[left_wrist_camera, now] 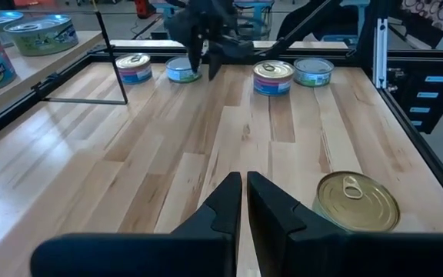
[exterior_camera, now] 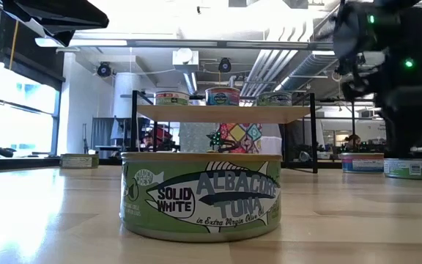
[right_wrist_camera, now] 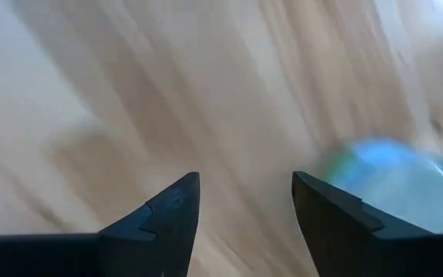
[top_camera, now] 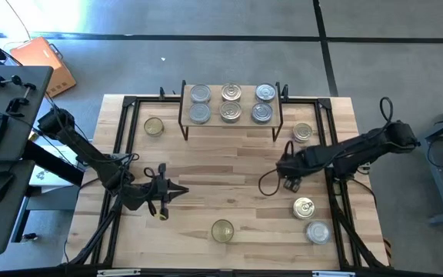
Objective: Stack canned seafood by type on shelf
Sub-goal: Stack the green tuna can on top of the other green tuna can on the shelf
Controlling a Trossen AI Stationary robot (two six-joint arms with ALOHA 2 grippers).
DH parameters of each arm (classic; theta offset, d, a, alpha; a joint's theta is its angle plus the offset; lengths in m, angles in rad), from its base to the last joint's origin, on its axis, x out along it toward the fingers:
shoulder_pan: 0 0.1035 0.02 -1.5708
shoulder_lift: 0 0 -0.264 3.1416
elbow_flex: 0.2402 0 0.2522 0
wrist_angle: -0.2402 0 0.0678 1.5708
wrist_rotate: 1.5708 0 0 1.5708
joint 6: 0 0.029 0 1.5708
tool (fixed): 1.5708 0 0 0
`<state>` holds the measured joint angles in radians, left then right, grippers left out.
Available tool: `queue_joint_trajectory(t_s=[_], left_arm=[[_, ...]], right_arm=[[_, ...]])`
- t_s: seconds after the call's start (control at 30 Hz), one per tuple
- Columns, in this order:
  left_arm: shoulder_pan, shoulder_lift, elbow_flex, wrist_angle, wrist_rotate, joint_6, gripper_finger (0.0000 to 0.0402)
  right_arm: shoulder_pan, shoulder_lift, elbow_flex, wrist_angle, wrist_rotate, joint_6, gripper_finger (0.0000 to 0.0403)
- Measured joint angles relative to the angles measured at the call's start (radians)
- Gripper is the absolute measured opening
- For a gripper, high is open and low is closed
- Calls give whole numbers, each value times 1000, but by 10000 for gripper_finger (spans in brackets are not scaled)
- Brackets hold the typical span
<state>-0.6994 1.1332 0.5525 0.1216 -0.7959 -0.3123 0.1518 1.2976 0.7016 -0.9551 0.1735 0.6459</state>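
1. So the right gripper (top_camera: 286, 174) was over the right middle of the table (top_camera: 206, 173), fingers spread with nothing between them. In its own wrist view only bare wood sat between the fingers (right_wrist_camera: 171, 211), with a blurry blue-topped tin (right_wrist_camera: 394, 185) just off to one side, not yet straddled.
2. Left gripper (top_camera: 177, 191) was parked at the left front of the table, fingers pressed together and empty, pointing toward the middle.
3. Tins looked like rigid little metal pucks, probably fairly hefty for their size. Smooth walls could be slippery, so I'd pinch across the side walls from above rather than by the rim. They won't crush or bend.
4. Six tins were already on the shelf (top_camera: 232, 123) at the back: two grey-topped (top_camera: 199, 103), two with pull-rings (top_camera: 231, 101), two more (top_camera: 263, 102), in three columns.
5. Loose ones on the table: a gold-topped tin (top_camera: 154, 126) at back left, another gold one (top_camera: 222, 230) at front centre near the left gripper, one (top_camera: 302, 132) just right of the shelf, and a pair (top_camera: 311, 219) at front right.
6. In the way: the shelf's black wire legs (top_camera: 182, 115) and the black frame rails (top_camera: 121, 131) along the table edges. The tin beside the shelf sat close to the right leg, so going for it looked tight.
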Motion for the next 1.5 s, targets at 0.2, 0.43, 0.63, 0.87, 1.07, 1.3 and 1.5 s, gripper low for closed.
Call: queue_joint_trajectory(t_s=[0.2,0.43,0.63,0.87,1.07,1.3,1.5], left_arm=[[0,0,0,0,0,13,15],[8,1,0,17,0,0,15],[13,7,0,31,0,-43,15],[13,106,0,214,0,20,15],[14,245,0,369,1,61,15],[42,328,0,398,8,48,15],[97,363,0,395,85,-6,15]], right_arm=[[109,12,1,382,106,49,199],[310,173,3,978,230,-226,199],[441,446,130,1262,144,-691,199],[443,671,367,1214,20,-864,194],[389,702,411,1168,-106,-882,148],[364,703,411,1119,-109,-893,73],[352,680,412,1064,-51,-840,25]])
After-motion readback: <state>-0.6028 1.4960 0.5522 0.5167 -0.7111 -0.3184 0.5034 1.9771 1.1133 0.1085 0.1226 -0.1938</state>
